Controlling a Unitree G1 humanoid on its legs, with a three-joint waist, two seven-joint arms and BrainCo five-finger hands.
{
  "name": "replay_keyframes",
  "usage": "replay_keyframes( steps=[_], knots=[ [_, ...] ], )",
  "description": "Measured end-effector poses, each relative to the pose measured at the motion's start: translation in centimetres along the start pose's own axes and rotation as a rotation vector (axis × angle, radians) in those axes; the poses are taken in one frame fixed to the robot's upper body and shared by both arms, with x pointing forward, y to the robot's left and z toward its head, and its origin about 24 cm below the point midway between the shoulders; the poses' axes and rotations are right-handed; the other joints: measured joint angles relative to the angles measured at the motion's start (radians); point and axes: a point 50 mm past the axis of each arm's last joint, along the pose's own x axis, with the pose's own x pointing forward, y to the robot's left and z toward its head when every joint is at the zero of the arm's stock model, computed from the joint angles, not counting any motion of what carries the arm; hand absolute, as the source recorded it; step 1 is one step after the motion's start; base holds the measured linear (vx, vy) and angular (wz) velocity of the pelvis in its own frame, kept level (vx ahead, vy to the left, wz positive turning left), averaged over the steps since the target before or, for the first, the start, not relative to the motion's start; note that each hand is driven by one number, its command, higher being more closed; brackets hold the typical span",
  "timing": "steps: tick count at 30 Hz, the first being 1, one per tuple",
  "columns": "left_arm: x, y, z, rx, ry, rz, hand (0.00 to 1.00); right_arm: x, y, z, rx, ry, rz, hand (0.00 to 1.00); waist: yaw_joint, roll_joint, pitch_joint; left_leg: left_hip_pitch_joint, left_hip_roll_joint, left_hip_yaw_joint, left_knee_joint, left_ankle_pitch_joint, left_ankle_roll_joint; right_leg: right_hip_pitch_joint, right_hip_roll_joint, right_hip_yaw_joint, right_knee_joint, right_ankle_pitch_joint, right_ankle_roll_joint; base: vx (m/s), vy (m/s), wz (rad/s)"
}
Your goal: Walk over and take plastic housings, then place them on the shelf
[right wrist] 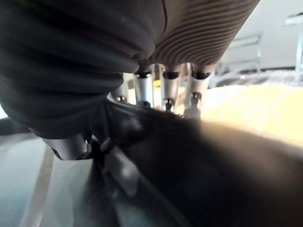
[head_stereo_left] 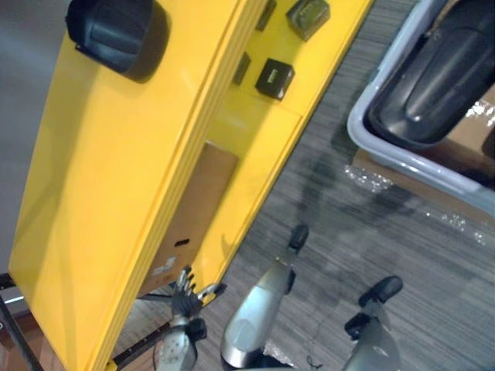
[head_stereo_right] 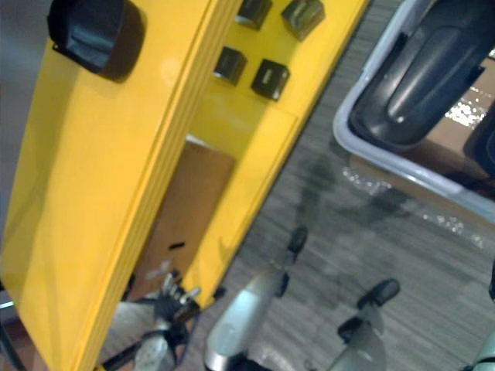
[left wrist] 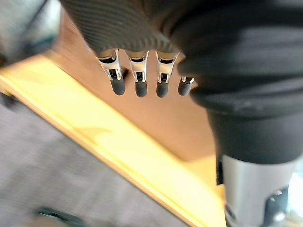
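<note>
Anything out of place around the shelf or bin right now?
Nothing looks spilled or damaged. The only oddity is crumpled clear film lying loose on the floor beside the grey bin.

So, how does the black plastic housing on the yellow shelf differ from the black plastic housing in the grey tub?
The shelf housing sits on the yellow shelf; the tub housing lies inside the grey tub. The shelf housing looks short and rounded, the tub housing long. Both are dark plastic.
</note>
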Motion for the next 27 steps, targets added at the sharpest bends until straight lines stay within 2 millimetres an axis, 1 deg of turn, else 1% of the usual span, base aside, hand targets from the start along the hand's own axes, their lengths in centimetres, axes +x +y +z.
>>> replay_keyframes(
  steps=[1,3,4,6,7,9,10,11,12,13,15,16,18,19,20,21,22,24,25,27],
  knots=[
    [0.2,-0.3,0.7,-0.016,-0.029,-0.011,0.00,-0.1,0.2,0.1,0.007,-0.003,-0.002,1.00,-0.005,-0.001,0.001,0.005,0.000,-0.001,0.000,0.000,0.000,0.004,0.000,0.000,0.001,0.000,0.000,-0.03,0.014,0.02],
    [0.8,-1.4,3.3,-0.094,-0.143,-0.059,0.00,-0.4,0.8,0.3,0.034,-0.020,-0.008,1.00,-0.023,-0.012,0.009,0.021,0.000,-0.003,-0.001,0.000,0.000,0.023,0.000,-0.002,0.002,0.000,0.000,-0.04,0.013,0.02],
    [0.8,-1.6,3.8,-0.108,-0.166,-0.073,0.00,-0.5,0.9,0.4,0.042,-0.024,-0.012,1.00,-0.028,-0.014,0.010,0.025,0.000,-0.003,-0.001,0.000,0.000,0.027,0.001,-0.003,0.002,0.000,0.000,-0.05,0.011,0.03],
    [0.9,-2.2,5.5,-0.157,-0.233,-0.124,0.00,-0.9,1.6,0.5,0.058,-0.043,-0.021,1.00,-0.052,-0.033,0.024,0.049,0.001,-0.003,-0.006,0.000,0.000,0.050,0.001,-0.003,-0.001,0.000,0.000,-0.03,0.006,0.00],
    [0.9,-2.4,5.9,-0.164,-0.249,-0.137,0.00,-1.1,1.8,0.5,0.060,-0.047,-0.024,1.00,-0.058,-0.040,0.030,0.055,0.001,-0.003,-0.008,0.000,0.000,0.055,0.001,-0.003,-0.001,0.000,0.000,-0.03,0.003,-0.02],
    [0.6,-2.9,7.2,-0.179,-0.307,-0.190,0.00,-1.1,1.9,0.4,0.092,-0.039,-0.043,1.00,-0.073,-0.062,0.045,0.075,0.005,-0.001,-0.016,0.000,0.000,0.071,0.005,-0.003,-0.004,0.000,0.000,-0.02,-0.003,-0.02],
    [0.4,-2.9,7.8,-0.185,-0.330,-0.204,0.00,-1.2,2.0,0.5,0.106,-0.041,-0.047,1.00,-0.082,-0.078,0.057,0.085,0.008,0.001,-0.021,0.000,0.000,0.080,0.007,-0.002,-0.005,-0.001,-0.002,-0.03,-0.014,-0.04],
    [0.2,-3.0,8.4,-0.191,-0.358,-0.217,0.00,-1.4,2.3,0.7,0.130,-0.047,-0.049,1.00,-0.094,-0.102,0.073,0.101,0.014,0.003,-0.028,0.000,0.000,0.090,0.011,-0.001,-0.006,-0.003,-0.004,-0.02,-0.019,-0.08],
    [0.2,-3.0,8.8,-0.193,-0.373,-0.224,0.00,-1.5,2.3,0.8,0.139,-0.050,-0.051,1.00,-0.098,-0.114,0.081,0.108,0.017,0.004,-0.033,0.001,-0.001,0.093,0.014,0.000,-0.007,-0.003,-0.005,-0.02,-0.027,-0.06],
    [0.1,-3.2,9.5,-0.199,-0.401,-0.237,0.00,-1.6,2.3,1.0,0.150,-0.062,-0.064,1.00,-0.107,-0.132,0.093,0.117,0.022,0.004,-0.035,0.001,-0.002,0.102,0.018,0.000,-0.008,-0.004,-0.007,-0.02,-0.034,-0.03],
    [-0.2,-3.5,10.8,-0.207,-0.453,-0.261,0.00,-1.6,2.2,1.4,0.183,-0.078,-0.078,1.00,-0.120,-0.148,0.103,0.129,0.028,0.005,-0.040,0.002,-0.003,0.115,0.026,-0.001,-0.012,-0.004,-0.008,-0.01,-0.040,0.00],
    [-0.3,-3.6,11.4,-0.208,-0.480,-0.268,0.00,-1.7,2.2,1.5,0.193,-0.086,-0.082,1.00,-0.127,-0.152,0.106,0.136,0.030,0.005,-0.044,0.003,-0.005,0.122,0.031,-0.001,-0.015,-0.003,-0.008,-0.02,-0.040,-0.02],
    [-0.4,-3.3,12.8,-0.210,-0.538,-0.263,0.00,-2.1,2.6,2.0,0.212,-0.114,-0.069,1.00,-0.143,-0.164,0.106,0.144,0.036,0.008,-0.050,0.005,-0.008,0.128,0.035,0.000,-0.017,-0.002,-0.009,0.00,-0.011,-0.02],
    [-0.6,-3.1,13.8,-0.195,-0.576,-0.275,0.00,-2.4,3.2,1.9,0.213,-0.133,-0.056,1.00,-0.153,-0.173,0.106,0.162,0.041,0.009,-0.064,0.008,-0.011,0.142,0.038,0.000,-0.023,-0.002,-0.009,0.00,-0.014,-0.05],
    [-0.7,-2.9,14.1,-0.182,-0.590,-0.273,0.00,-2.6,3.6,1.9,0.220,-0.137,-0.046,1.00,-0.155,-0.181,0.105,0.171,0.044,0.012,-0.071,0.010,-0.014,0.146,0.041,0.001,-0.024,-0.002,-0.009,0.01,-0.039,-0.06],
    [-0.8,-2.7,14.7,-0.149,-0.621,-0.261,0.00,-3.1,4.2,2.1,0.231,-0.144,-0.027,1.00,-0.166,-0.192,0.106,0.185,0.050,0.015,-0.076,0.010,-0.015,0.158,0.047,0.001,-0.027,-0.002,-0.009,0.00,-0.040,-0.11],
    [-0.8,-2.7,15.1,-0.119,-0.642,-0.258,0.00,-3.4,4.7,2.1,0.230,-0.153,-0.018,1.00,-0.167,-0.205,0.103,0.193,0.056,0.019,-0.084,0.012,-0.017,0.160,0.050,0.004,-0.030,-0.001,-0.010,0.00,-0.042,-0.12],
    [-1.2,-3.1,16.3,-0.029,-0.711,-0.273,0.00,-3.9,5.0,2.2,0.243,-0.187,-0.024,1.00,-0.176,-0.233,0.102,0.204,0.068,0.021,-0.099,0.019,-0.026,0.166,0.063,0.005,-0.040,0.003,-0.016,-0.02,-0.044,-0.08],
    [-1.2,-3.3,16.7,-0.014,-0.728,-0.278,0.00,-4.0,5.1,2.3,0.247,-0.195,-0.025,1.00,-0.180,-0.239,0.102,0.212,0.070,0.022,-0.108,0.023,-0.029,0.173,0.066,0.004,-0.045,0.004,-0.018,-0.02,-0.048,-0.02],
    [-0.8,-3.7,17.9,0.078,-0.775,-0.289,0.00,-5.0,5.7,3.0,0.296,-0.245,-0.020,1.00,-0.196,-0.268,0.094,0.247,0.080,0.030,-0.129,0.028,-0.034,0.198,0.073,0.007,-0.056,0.005,-0.019,-0.02,-0.028,-0.10]
  ],
)
